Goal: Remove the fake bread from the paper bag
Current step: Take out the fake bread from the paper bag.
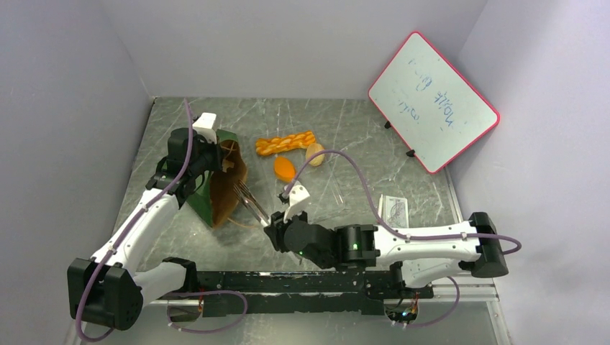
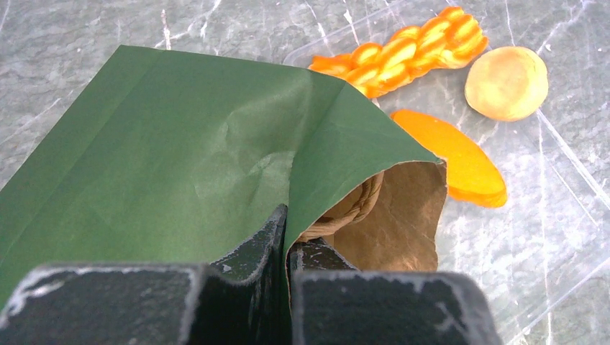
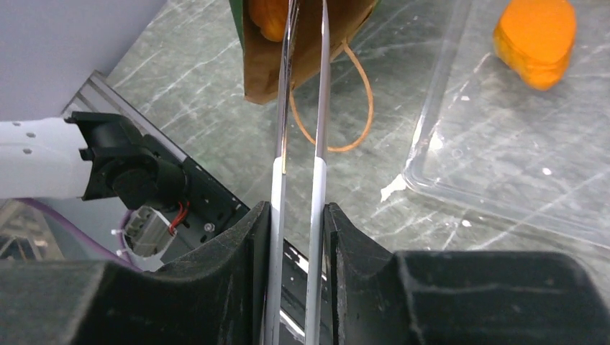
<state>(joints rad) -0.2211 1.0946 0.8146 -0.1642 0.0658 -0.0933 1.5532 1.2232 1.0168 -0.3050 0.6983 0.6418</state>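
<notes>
Metal tongs [image 3: 317, 194] reaching into the paper bag [image 2: 180, 158]
The left fingers [image 2: 252, 248] pinch its rim; the right fingers [image 3: 230, 280] clamp the tongs, tips in view at the bag's mouth by a half-seen bread [image 3: 265, 18].

Dark green paper bag [image 1: 224, 188] tipped over with its mouth open, three pieces of fake bread [image 1: 286, 143] out to its right.

The bag leans on its side, creased green outside and brown kraft inside. Its mouth faces the near right, and a thin tan loop handle [image 3: 360, 108] trails from it onto the table. One glossy orange piece [image 3: 266, 18] shows just inside the mouth. Outside, an orange-tan braided loaf lies farthest back. A pale round bun [image 1: 314, 154] sits just beside its right end, and a flat orange oval roll [image 1: 284, 168] lies nearer, apart from both, on a clear tray [image 3: 431, 108].
</notes>
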